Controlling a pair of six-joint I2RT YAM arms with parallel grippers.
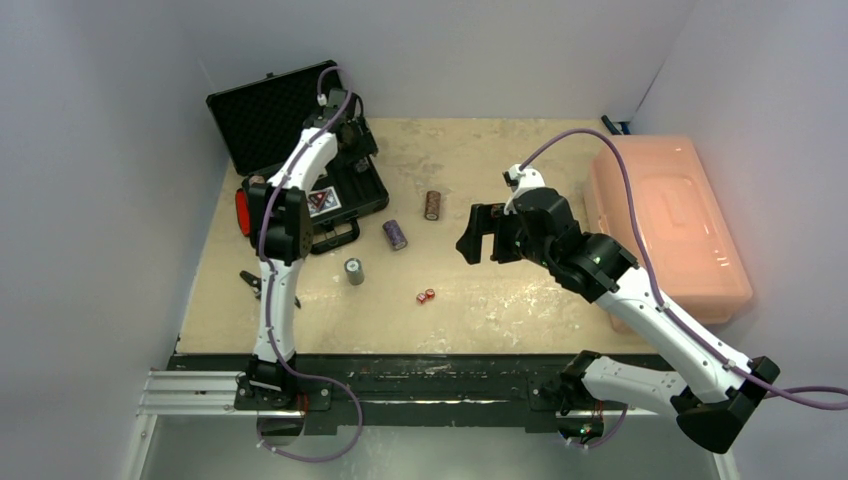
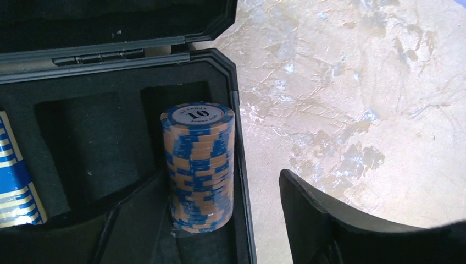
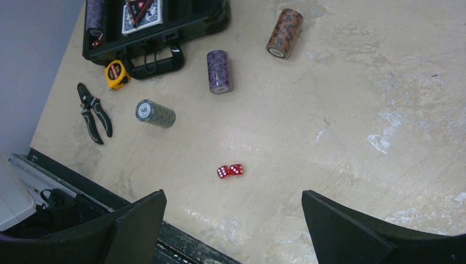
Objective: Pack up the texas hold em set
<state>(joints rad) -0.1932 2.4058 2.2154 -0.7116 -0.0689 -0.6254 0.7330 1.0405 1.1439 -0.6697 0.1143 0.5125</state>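
Note:
The black case (image 1: 262, 112) lies open at the back left. My left gripper (image 1: 345, 135) is open inside it. In the left wrist view a blue-and-tan chip stack (image 2: 199, 165) stands in a foam slot beside the left finger, with the right finger (image 2: 329, 220) out over the table. A blue striped card deck (image 2: 14, 170) lies in the case. My right gripper (image 1: 480, 235) is open and empty above the table. Two red dice (image 3: 229, 171) lie below it. Brown (image 3: 284, 33), purple (image 3: 219, 71) and grey (image 3: 155, 113) chip stacks lie loose on the table.
A pink plastic bin (image 1: 665, 220) fills the right side. Black-handled pliers (image 3: 93, 113) and a yellow tape measure (image 3: 115, 73) lie near the case handle (image 3: 159, 58). The black rail (image 1: 400, 365) runs along the near table edge.

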